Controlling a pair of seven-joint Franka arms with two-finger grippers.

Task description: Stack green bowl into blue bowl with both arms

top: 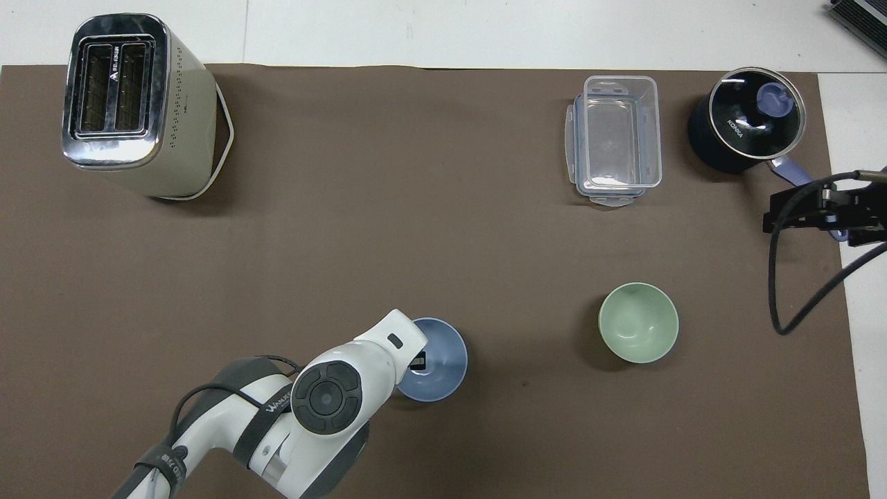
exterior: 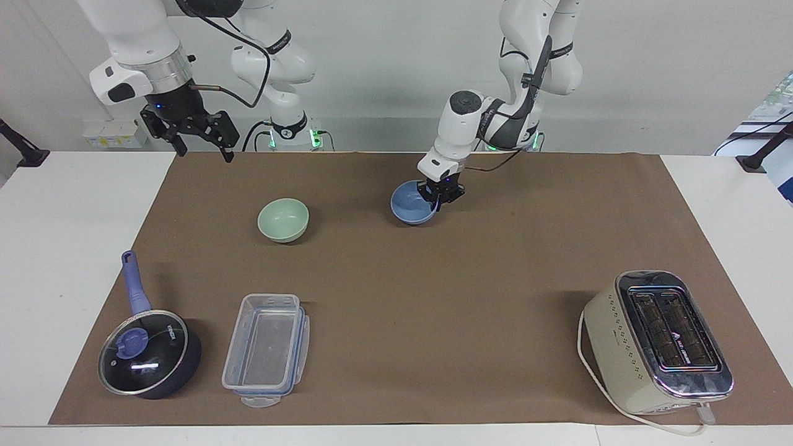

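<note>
The blue bowl [exterior: 412,205] [top: 440,358] sits low at the mat, near the robots' edge, gripped by its rim. My left gripper [exterior: 440,197] [top: 416,360] is shut on the blue bowl's rim, one finger inside it. The green bowl [exterior: 283,219] [top: 638,322] stands upright on the mat, apart from the blue bowl, toward the right arm's end. My right gripper [exterior: 198,142] [top: 824,211] hangs in the air over the mat's edge at the right arm's end, fingers spread, empty.
A dark pot with a glass lid and blue handle [exterior: 148,353] [top: 747,128] and a clear plastic container [exterior: 266,350] [top: 613,142] lie farther from the robots than the green bowl. A cream toaster [exterior: 660,341] [top: 135,104] stands at the left arm's end.
</note>
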